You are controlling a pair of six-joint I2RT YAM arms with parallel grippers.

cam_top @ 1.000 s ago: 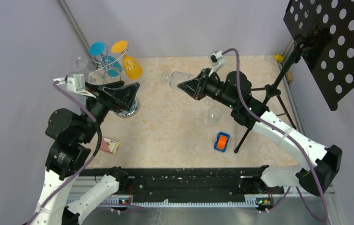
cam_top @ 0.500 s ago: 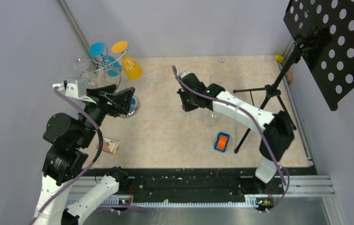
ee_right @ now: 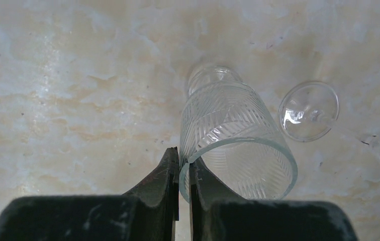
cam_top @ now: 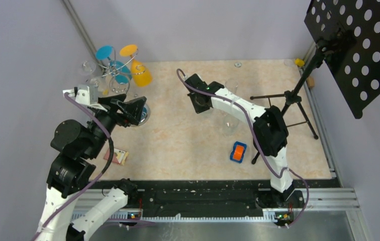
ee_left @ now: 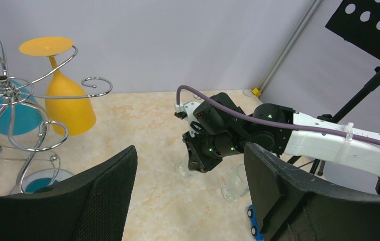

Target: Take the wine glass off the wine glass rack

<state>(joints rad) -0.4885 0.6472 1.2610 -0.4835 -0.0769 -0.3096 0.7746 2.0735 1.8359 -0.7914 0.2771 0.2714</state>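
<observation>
Against one second ago, the left gripper (cam_top: 131, 109) has drawn slightly nearer than the rack (ee_left: 3, 84), its fingers remaining spread wide with nothing between them. The right arm, which then reached in level with the glass (ee_right: 228, 130) held sideways in the air, has folded up and over, so that the right gripper (ee_right: 180, 160) now points steeply down. The table (cam_top: 178, 145) is a mottled beige, stone-patterned surface. On it, nearer than the rack and to its right, lies an orange and blue toy car (cam_top: 238, 151); a second clear glass (cam_top: 229, 123) stands right of the rack. A black tripod (cam_top: 291, 98) stands farther right, carrying a perforated black panel (cam_top: 359, 45). Plain lilac walls (cam_top: 203, 25) close the scene behind the rack. An orange glass (ee_left: 70, 108) and a blue glass (ee_left: 22, 118) hang inverted from the rack's curled arms. The clear, ribbed glass is off the rack, well apart to its right over mid-table, mouth up. The right gripper's fingers are pressed together on its rim, one inside and one outside. Whether its foot touches the table cannot be told.
</observation>
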